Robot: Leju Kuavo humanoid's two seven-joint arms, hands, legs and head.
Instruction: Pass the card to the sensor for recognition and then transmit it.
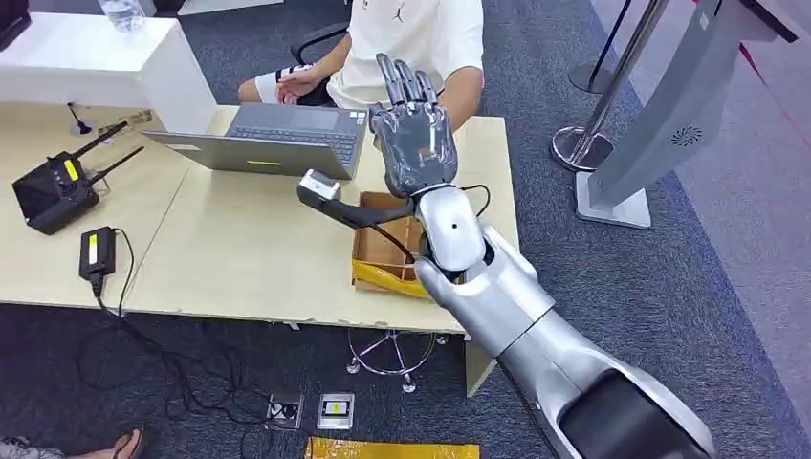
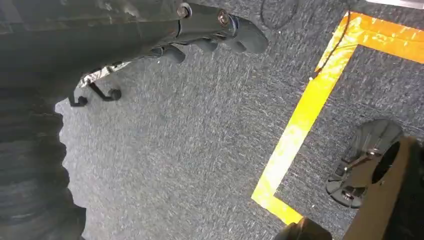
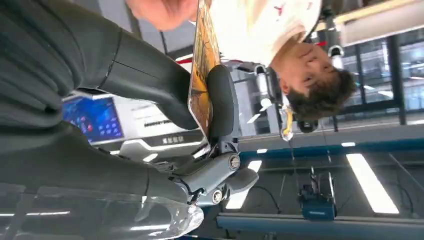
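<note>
- Silver right arm comes up from the lower right of the head view, elbow bent, with the right robot hand [image 1: 413, 129] raised upright over the far edge of the counter [image 1: 239, 258], fingers pointing up toward the seated person [image 1: 406, 43] in a pale shirt.
- From the head camera you get the back of that robot hand, so the grip itself is hidden there.
- Right wrist view sorts it out: the right robot hand [image 3: 150, 115] pinches an orange-yellow card [image 3: 202, 75] edge-on between the thick thumb and a dark finger. So the card is in the right hand, held up in front of the person.
- Top of the card is cut off by the frame edge, next to someone's hand [image 3: 162, 10], and I can't tell whether that hand touches it. The print on the card is too skewed to read.
- Left robot hand [image 2: 210, 35] hangs low over grey carpet with a yellow tape line [image 2: 305, 115]; fingers look nearly straight with nothing in them, but most of the hand is dark and hard to make out.
- On the counter: a grey laptop [image 1: 277, 139], a black controller with antennas [image 1: 57, 186], and an open cardboard box [image 1: 383, 253] partly hidden behind the forearm.
- Grey kiosk stand [image 1: 669, 124] sits off to the right, its top cut off.
</note>
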